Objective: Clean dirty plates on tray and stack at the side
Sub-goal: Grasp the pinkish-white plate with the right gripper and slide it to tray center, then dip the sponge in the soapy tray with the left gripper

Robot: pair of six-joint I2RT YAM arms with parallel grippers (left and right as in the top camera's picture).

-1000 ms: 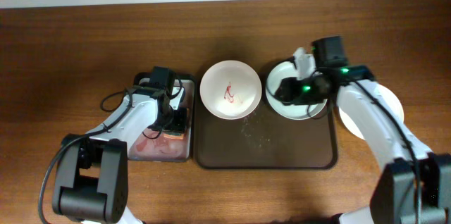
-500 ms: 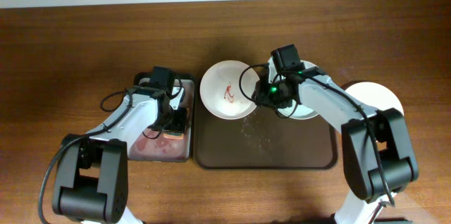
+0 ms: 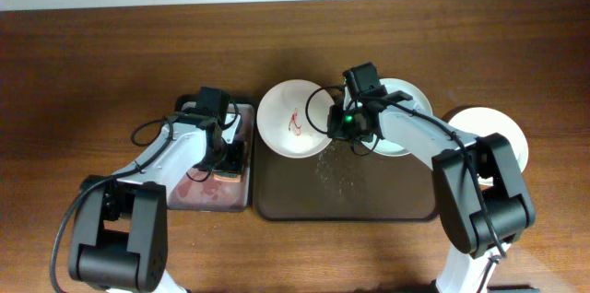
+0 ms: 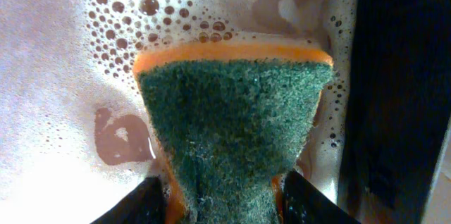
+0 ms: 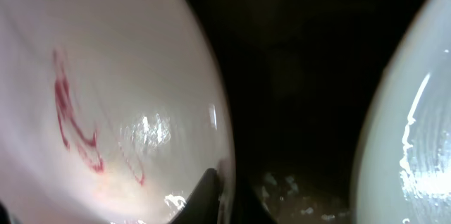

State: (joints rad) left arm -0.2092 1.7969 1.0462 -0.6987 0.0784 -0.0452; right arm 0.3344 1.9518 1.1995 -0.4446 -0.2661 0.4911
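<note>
A white plate with red sauce smears (image 3: 293, 120) sits at the far left of the dark brown tray (image 3: 369, 192). My right gripper (image 3: 343, 127) is shut on this plate's right rim; the right wrist view shows the fingers (image 5: 224, 197) pinching the rim of the smeared plate (image 5: 106, 104). A second white plate (image 3: 412, 101) lies on the tray's far right, partly under my right arm, and also shows in the right wrist view (image 5: 416, 139). A third white plate (image 3: 507, 136) lies off the tray to the right. My left gripper (image 3: 226, 157) is shut on a green and orange sponge (image 4: 236, 132).
A small narrow tray with a pinkish inside (image 3: 241, 123) stands left of the big tray and holds soapy water (image 4: 63, 76). Foam specks (image 3: 334, 175) lie on the brown tray's floor. The wooden table (image 3: 111, 63) surrounds it all.
My right gripper has moved left from the right-hand plate to the smeared plate's rim and closed on it. That plate has shifted slightly left. The left arm has not moved.
</note>
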